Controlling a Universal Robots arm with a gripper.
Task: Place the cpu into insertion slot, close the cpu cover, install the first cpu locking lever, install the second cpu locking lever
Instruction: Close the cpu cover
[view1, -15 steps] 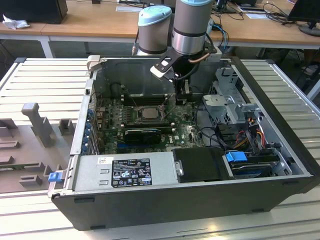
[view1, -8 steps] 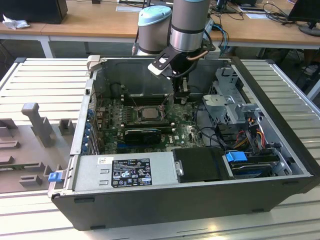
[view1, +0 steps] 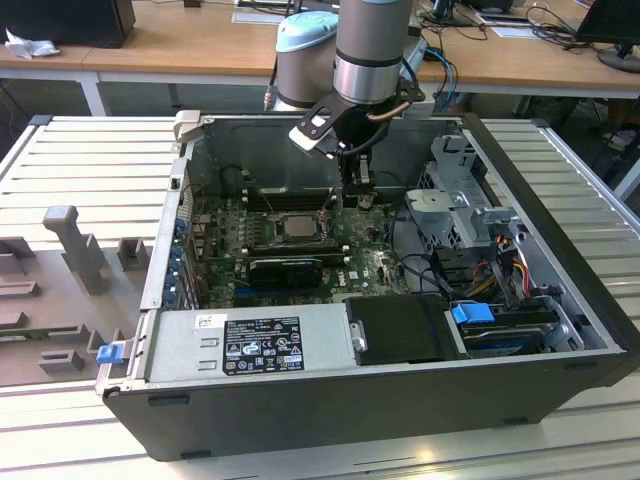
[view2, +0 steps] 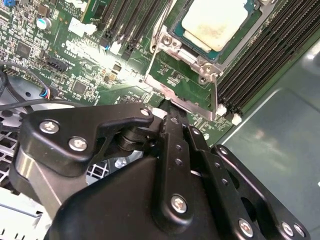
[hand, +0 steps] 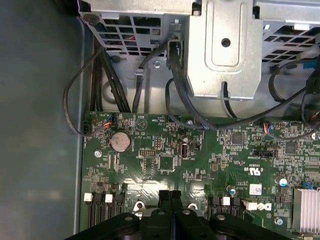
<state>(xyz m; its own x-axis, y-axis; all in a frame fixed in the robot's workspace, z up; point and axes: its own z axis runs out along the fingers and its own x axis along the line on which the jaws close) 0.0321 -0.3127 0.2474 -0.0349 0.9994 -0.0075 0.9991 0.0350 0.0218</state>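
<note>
Progress: cpu (view2: 215, 20) sits in insertion slot (view2: 176, 36), so step 1 done. Beside it cpu cover (view2: 215, 97) looks tilted up, not shut yet — both locking-lever steps prob. left too. At the cover's edge, gripper (view2: 169, 114) has jaws pressed together w/ nothing between them.

I have my arm (view1: 372, 50) coming straight down from above, wrist vertical, gripper (view1: 358, 188) pointing downward; in the first wrist view its two black fingers (hand: 164, 199) sit pressed together, nothing between them
</note>
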